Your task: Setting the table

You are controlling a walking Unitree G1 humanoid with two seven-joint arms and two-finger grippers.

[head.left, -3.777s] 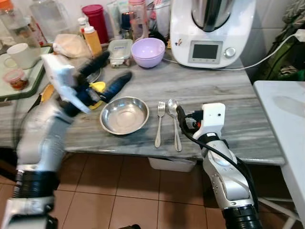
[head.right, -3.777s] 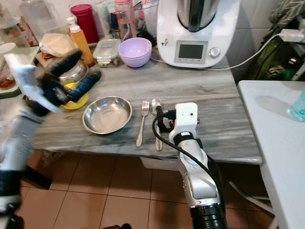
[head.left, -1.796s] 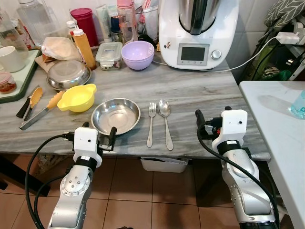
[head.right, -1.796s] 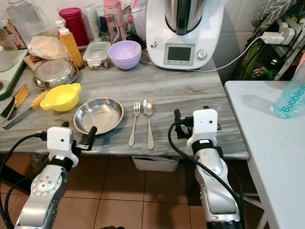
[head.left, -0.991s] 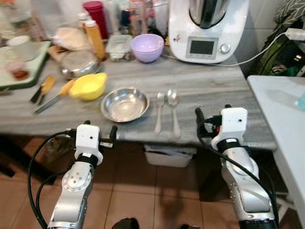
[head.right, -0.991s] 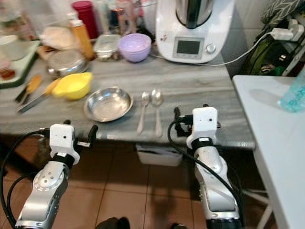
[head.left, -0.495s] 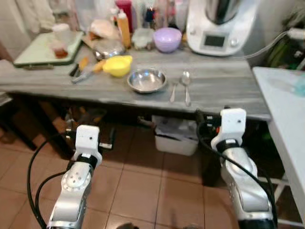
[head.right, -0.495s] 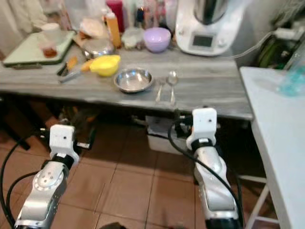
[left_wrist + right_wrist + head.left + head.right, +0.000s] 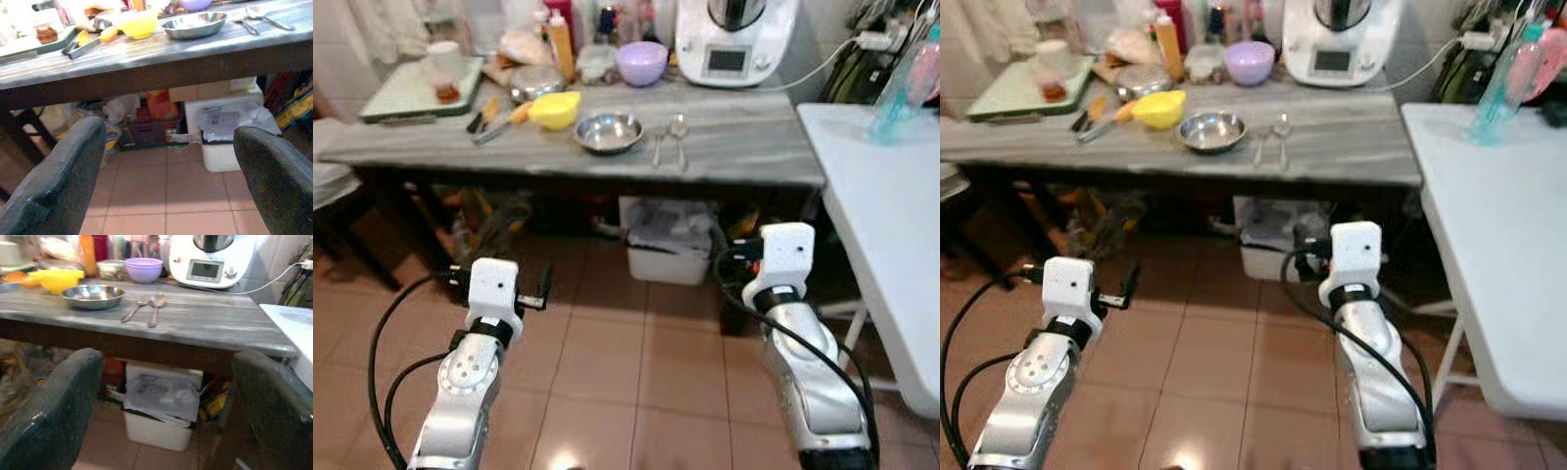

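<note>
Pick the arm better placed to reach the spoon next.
Right. The right gripper hangs open roughly in front of the spoon; the left gripper, also open, is off toward the yellow bowl. Both hang well short of the table.

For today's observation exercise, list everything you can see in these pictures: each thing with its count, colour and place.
Table: one, grey wood-grain top, ahead of the robot.
Steel bowl: one, silver, near the table's front middle.
Fork: one, silver, right of the steel bowl.
Spoon: one, silver, beside the fork.
Yellow bowl: one, left of the steel bowl.
Purple bowl: one, at the back.
Kitchen machine: one, white, back right.
Tongs: one pair, orange tips, left of the yellow bowl.
Green tray: one, far left.
White table: one, on the right.
White bin: one, under the table.
Left claw: black fingers, open, over the floor tiles.
Right claw: black fingers, open, before the table, higher than its top.
</note>
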